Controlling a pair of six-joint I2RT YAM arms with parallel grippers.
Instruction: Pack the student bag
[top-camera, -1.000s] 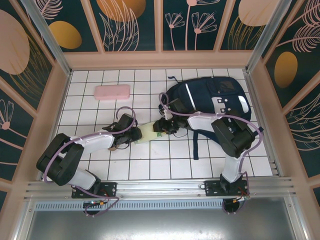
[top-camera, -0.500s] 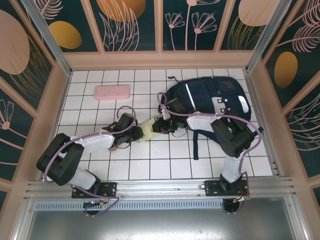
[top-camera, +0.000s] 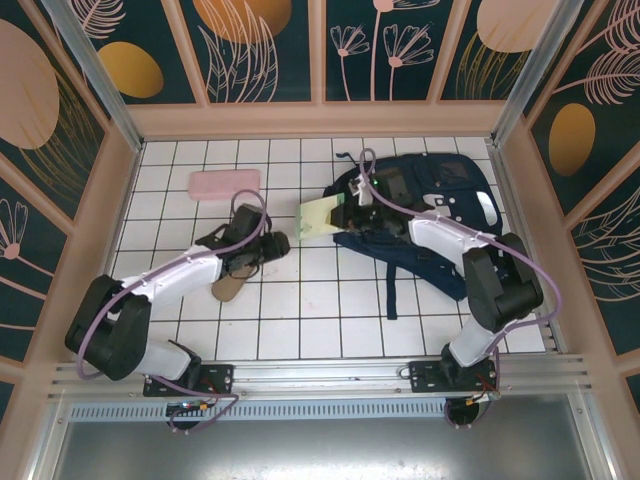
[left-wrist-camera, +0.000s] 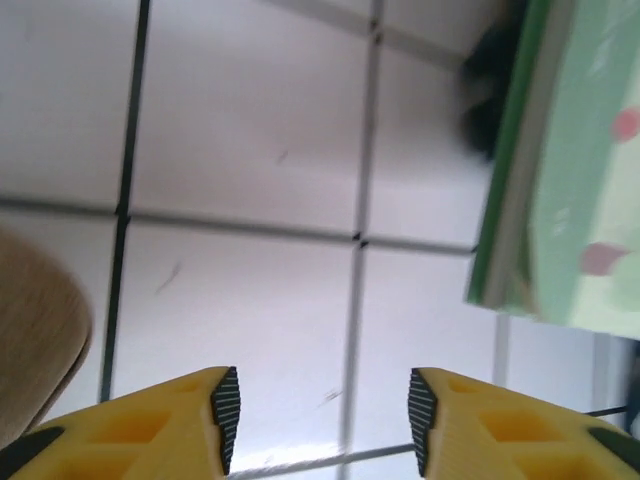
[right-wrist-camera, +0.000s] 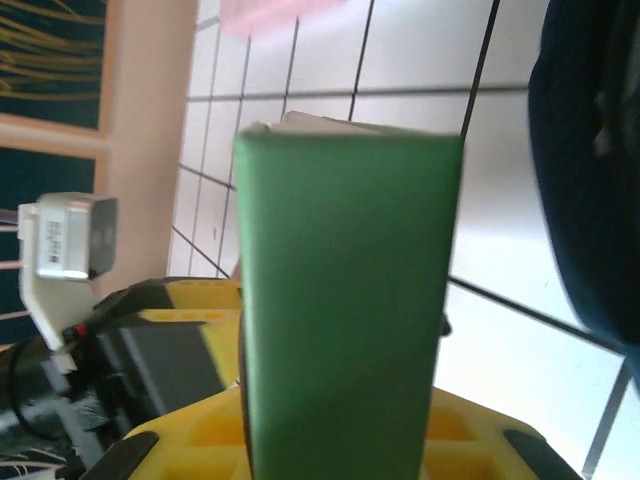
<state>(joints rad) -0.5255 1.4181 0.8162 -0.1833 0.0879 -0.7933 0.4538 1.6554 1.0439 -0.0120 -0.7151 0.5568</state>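
Now gripping a green book (top-camera: 318, 217) in the right end effector (top-camera: 343, 208), beside the bag (top-camera: 445, 190) lying far right on the worktop (top-camera: 300, 320); left end effector (left-wrist-camera: 318, 415) wide, empty, above tiles.

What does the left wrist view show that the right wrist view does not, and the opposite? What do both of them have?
Left wrist view: a tan object at its left edge, and the left gripper from behind, open and empty.
Right wrist view: the right gripper shut on the green book, a pink case at the top edge, and the navy student bag at the right.
Both: the green book, the white tiled table, and the left gripper, which the right wrist view sees from outside.
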